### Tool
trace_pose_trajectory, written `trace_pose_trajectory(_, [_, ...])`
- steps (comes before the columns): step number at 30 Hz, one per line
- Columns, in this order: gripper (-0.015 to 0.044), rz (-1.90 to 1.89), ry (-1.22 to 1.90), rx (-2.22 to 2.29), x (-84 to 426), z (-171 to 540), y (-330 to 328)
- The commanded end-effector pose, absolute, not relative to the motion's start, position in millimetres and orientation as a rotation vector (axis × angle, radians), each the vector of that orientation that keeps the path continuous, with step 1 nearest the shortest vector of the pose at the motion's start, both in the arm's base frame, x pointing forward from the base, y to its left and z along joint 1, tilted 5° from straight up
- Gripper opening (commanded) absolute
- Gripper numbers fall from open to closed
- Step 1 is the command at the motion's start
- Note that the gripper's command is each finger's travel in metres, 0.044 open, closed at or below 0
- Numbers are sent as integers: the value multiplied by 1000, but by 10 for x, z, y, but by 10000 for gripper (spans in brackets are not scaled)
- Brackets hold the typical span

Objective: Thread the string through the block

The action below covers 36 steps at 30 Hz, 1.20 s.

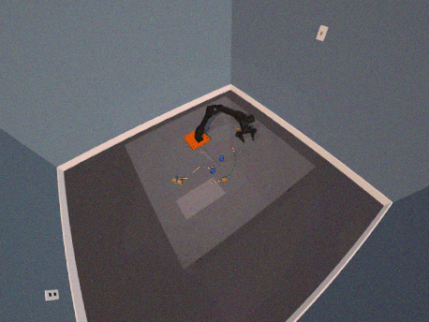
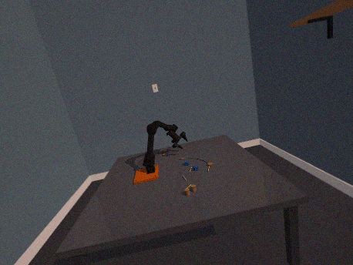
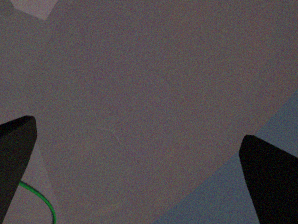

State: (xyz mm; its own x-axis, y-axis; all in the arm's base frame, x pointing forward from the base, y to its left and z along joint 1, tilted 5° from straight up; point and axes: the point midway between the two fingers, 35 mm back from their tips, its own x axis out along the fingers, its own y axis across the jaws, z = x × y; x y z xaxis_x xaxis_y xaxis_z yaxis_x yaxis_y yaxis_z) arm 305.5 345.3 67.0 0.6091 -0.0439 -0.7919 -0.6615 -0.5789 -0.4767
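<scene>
My gripper [image 1: 248,139] [image 2: 184,143] [image 3: 140,129] is wide open and empty, raised above the back of the table. The green string [image 1: 235,162] [image 2: 198,159] [image 3: 42,195] curves across the table from the round wooden button [image 1: 224,180] [image 2: 210,164]. The thin stick [image 1: 233,148] [image 2: 181,158] on its free end lies on the table, below and in front of the gripper in the top view. The holed block cannot be told for certain among the small objects, and no hole can be made out.
Two blue pieces [image 1: 221,158] [image 2: 196,168] lie inside the string's curve. A loose stick [image 1: 196,169] [image 2: 184,178] lies farther off. Tan round pieces [image 1: 179,182] [image 2: 187,192] stand beside another stick. A small tan piece [image 2: 164,154] lies at the back. The arm's base plate [image 1: 189,139] [image 2: 142,177] is orange.
</scene>
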Motion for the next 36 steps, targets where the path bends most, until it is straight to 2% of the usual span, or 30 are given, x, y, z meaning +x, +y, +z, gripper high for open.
trace_pose_trajectory(1, [440,1054,720,-1962,3289,637,2810])
trace_pose_trajectory(7, [440,1178,954,-1780,3402,601,1795])
trace_pose_trajectory(14, [440,1302,1155,-1435,3114,612,708])
trace_pose_trajectory(30, [440,1311,1167,-1398,3078,616,619])
trace_pose_trajectory(36, [282,1311,1167,-1398,3078,616,615])
